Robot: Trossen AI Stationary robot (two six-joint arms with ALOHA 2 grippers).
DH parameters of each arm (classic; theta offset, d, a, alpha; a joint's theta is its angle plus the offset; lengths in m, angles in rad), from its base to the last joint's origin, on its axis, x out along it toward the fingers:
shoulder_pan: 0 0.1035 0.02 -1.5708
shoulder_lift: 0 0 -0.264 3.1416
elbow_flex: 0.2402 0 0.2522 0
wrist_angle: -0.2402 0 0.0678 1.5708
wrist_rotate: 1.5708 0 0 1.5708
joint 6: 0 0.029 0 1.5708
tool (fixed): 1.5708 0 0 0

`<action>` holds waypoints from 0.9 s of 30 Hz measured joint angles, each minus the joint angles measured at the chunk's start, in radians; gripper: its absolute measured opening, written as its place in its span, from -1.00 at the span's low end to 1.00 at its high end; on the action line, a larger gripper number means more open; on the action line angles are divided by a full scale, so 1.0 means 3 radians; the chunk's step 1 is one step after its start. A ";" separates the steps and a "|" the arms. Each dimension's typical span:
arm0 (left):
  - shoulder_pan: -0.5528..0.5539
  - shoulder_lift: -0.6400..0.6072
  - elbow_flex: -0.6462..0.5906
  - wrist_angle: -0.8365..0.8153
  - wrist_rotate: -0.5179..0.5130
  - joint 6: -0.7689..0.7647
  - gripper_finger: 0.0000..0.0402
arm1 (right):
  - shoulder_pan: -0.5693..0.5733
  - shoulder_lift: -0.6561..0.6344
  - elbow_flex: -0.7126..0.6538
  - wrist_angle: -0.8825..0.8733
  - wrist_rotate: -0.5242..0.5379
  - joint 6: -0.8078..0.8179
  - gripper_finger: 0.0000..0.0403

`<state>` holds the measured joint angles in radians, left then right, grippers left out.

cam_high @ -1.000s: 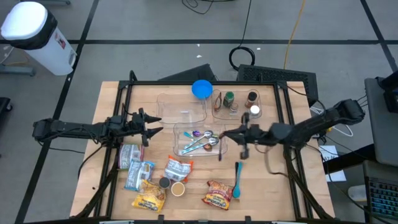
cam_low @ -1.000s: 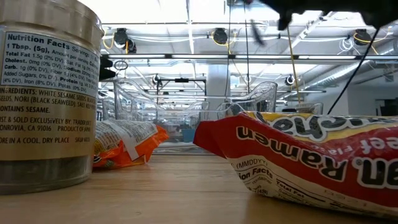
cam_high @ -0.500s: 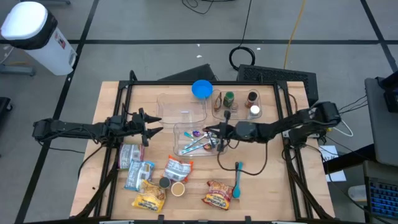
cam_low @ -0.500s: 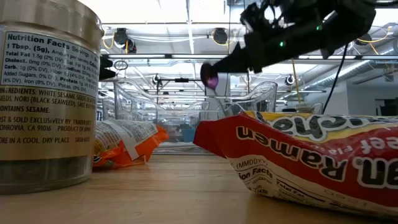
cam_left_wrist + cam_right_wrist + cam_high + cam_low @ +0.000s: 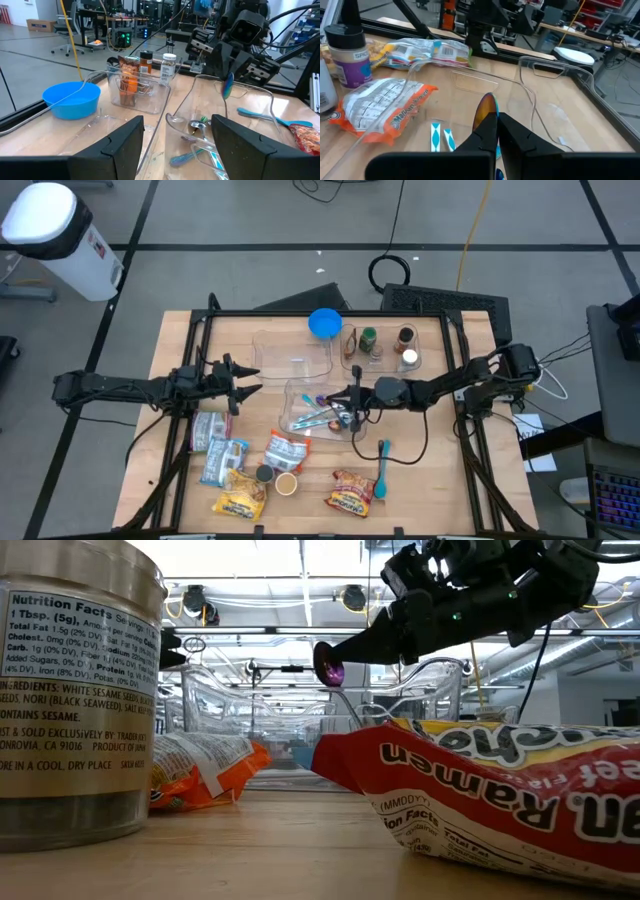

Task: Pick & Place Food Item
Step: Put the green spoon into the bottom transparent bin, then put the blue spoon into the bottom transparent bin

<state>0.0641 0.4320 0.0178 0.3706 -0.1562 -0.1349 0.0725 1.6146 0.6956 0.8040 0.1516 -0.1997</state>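
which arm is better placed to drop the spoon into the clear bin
The right. Its claw is shut on the iridescent spoon, right above the clear bin of utensils. The left claw waits open beside the bin, holding nothing.

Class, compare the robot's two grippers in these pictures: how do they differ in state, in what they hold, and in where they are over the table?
The left gripper is open and empty; the right gripper is shut on a spoon. The left gripper hovers at the table's left side, beside the clear bins; the right gripper reaches over the clear bin of spoons at the middle. Both are dark and two-fingered.
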 joint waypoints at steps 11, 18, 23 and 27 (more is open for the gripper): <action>-0.0001 -0.0001 0.0001 0.0000 0.0000 0.0000 0.20 | -0.0046 0.0000 -0.0003 -0.0008 -0.0151 -0.0022 -0.74; 0.0000 -0.0001 0.0000 0.0000 0.0000 0.0000 0.20 | -0.0014 -0.0058 -0.0006 -0.0008 -0.0149 -0.0012 -0.19; -0.0001 -0.0001 0.0001 0.0000 0.0000 0.0000 0.20 | 0.0216 -0.0365 -0.0006 -0.0062 -0.0151 0.0076 0.10; 0.0000 -0.0001 0.0000 0.0000 0.0000 0.0000 0.20 | 0.0566 -0.0624 -0.0003 -0.0197 -0.0166 0.0422 0.17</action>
<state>0.0641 0.4318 0.0177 0.3706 -0.1562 -0.1349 0.2422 1.4274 0.6949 0.7449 0.1019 -0.0731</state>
